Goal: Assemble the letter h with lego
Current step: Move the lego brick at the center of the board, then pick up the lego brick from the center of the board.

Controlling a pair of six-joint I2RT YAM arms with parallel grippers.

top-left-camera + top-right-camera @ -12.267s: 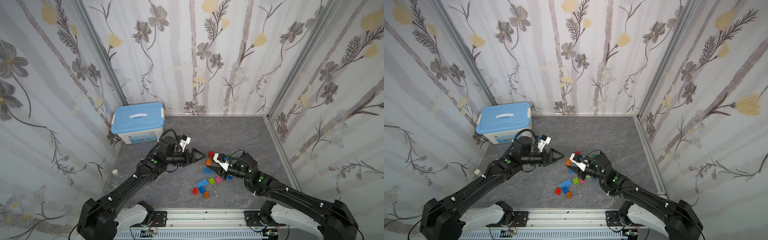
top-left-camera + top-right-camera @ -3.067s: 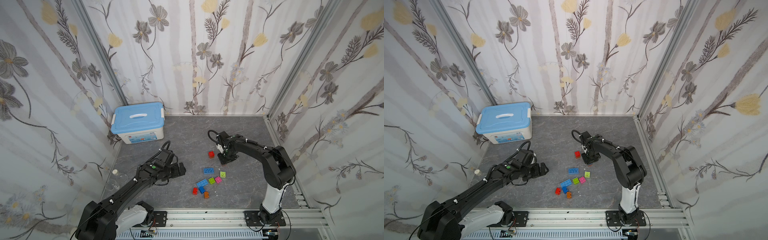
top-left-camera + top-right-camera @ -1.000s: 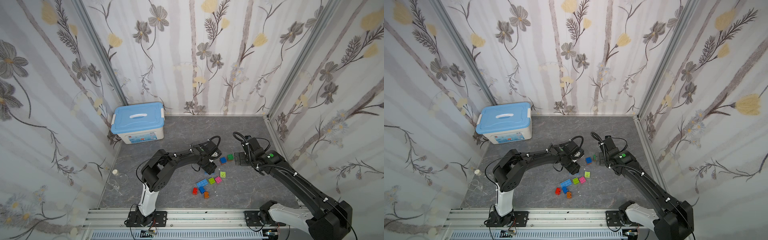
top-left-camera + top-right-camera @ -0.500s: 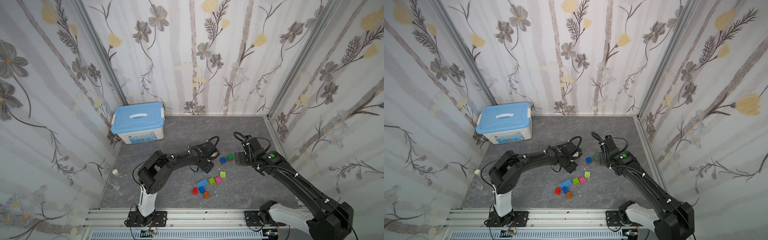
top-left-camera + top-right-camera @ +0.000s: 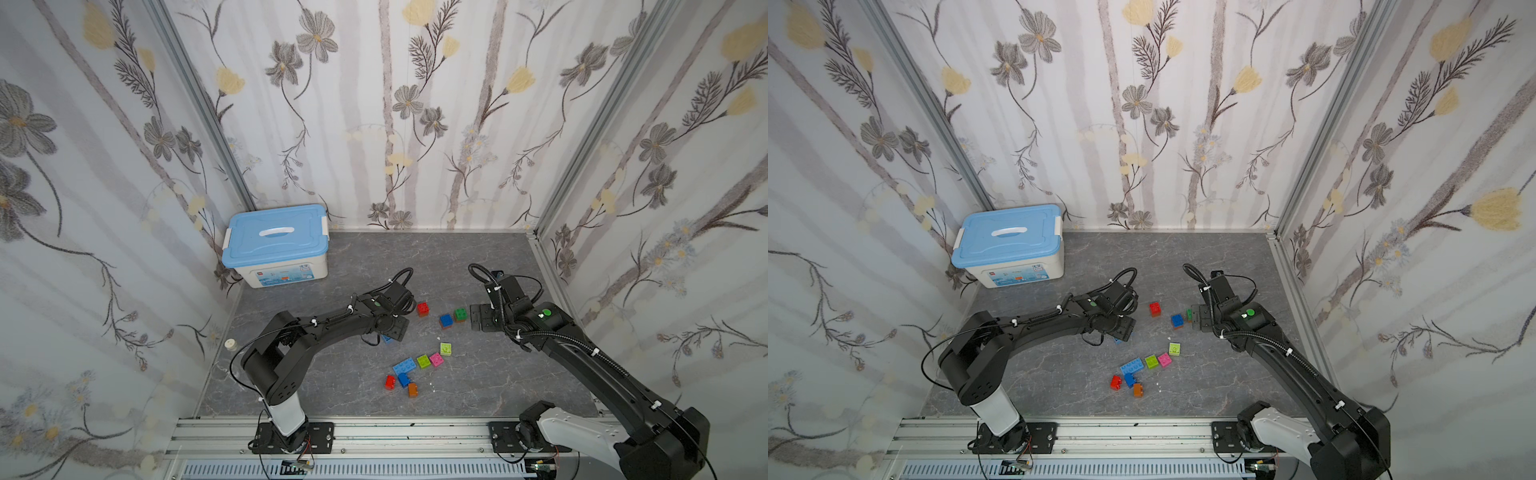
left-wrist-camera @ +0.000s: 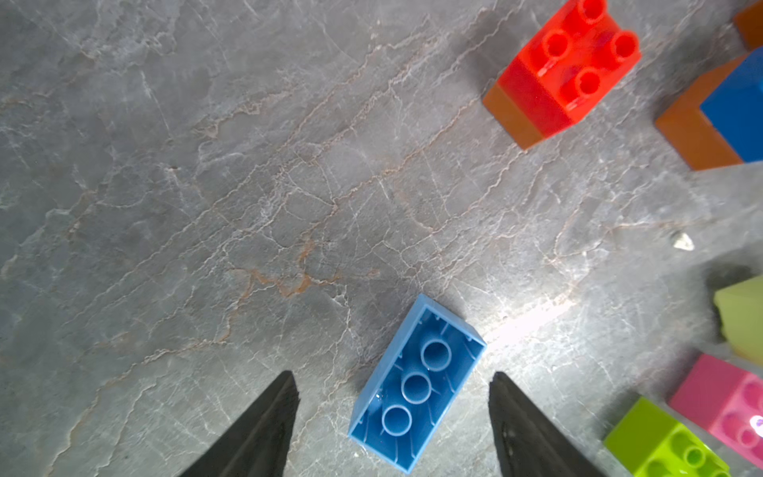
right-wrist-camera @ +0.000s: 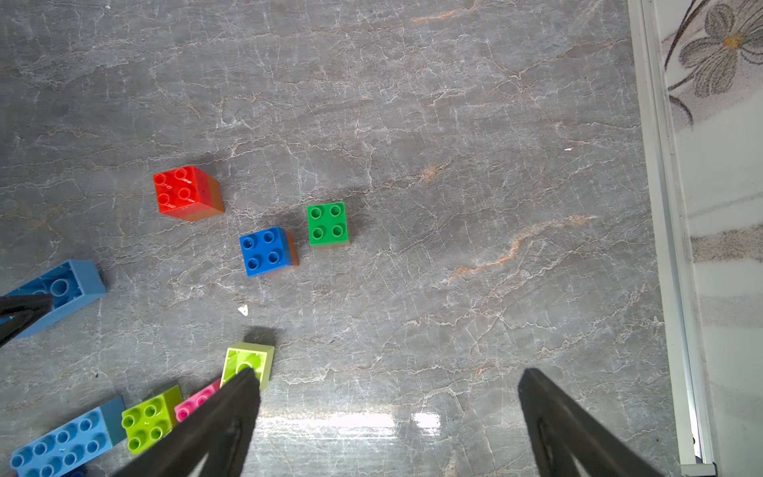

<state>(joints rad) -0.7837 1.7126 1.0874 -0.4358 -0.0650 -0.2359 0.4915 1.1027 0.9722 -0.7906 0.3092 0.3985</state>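
My left gripper (image 5: pixel 392 329) (image 6: pixel 392 376) hangs open over a long light-blue lego brick (image 6: pixel 417 382) (image 5: pixel 387 339). The brick lies upside down on the floor between the fingers, touching neither. My right gripper (image 5: pixel 478 318) (image 7: pixel 388 373) stands wide open and empty beside a green brick (image 5: pixel 460 313) (image 7: pixel 328 223). Near it are a blue brick (image 5: pixel 445 320) and a red brick (image 5: pixel 422 308), each stacked on an orange one. Nearer the front lie a lime brick (image 5: pixel 446 348) upside down, a pink (image 5: pixel 436 359), another lime (image 5: pixel 423 361), a second long light-blue (image 5: pixel 404 367) and small red, blue and orange ones.
A white storage box with a light-blue lid (image 5: pixel 276 245) stands in the back left corner. A small white cap (image 5: pixel 230 344) lies by the left wall. The right wall's metal rail (image 7: pixel 660 247) runs close to my right gripper.
My left arm has drawn back slightly to the left, and the light-blue brick now shows on the floor under its gripper. The right arm has hardly moved.
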